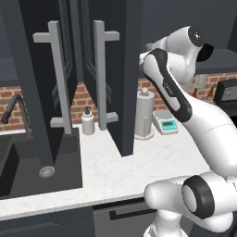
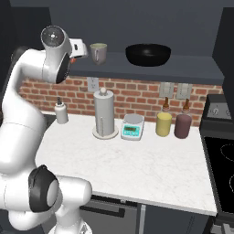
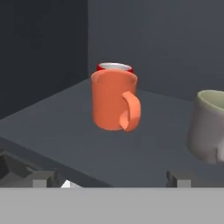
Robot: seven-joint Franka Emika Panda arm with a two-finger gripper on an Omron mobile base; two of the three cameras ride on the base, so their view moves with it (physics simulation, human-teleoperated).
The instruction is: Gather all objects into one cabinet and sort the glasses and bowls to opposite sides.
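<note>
On the dark cabinet shelf point(image 3: 65, 131), an orange handled mug point(image 3: 114, 101) stands upright, hiding most of a red cup point(image 3: 114, 67) behind it. A grey-beige mug point(image 3: 209, 127) stands apart nearby. The pincer point(image 3: 111, 178) is spread wide, holding nothing.

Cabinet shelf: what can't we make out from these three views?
- Red cup: hand view, just its rim peeks over the orange mug in front; body hidden.
- Grey mug: hand view, cut off by the right edge.
- Shelf's left end: right base view, the arm covers it beside the grey mug; bowl is clear.
- Shelf interior: left base view, blocked by the open doors and arm.
</note>
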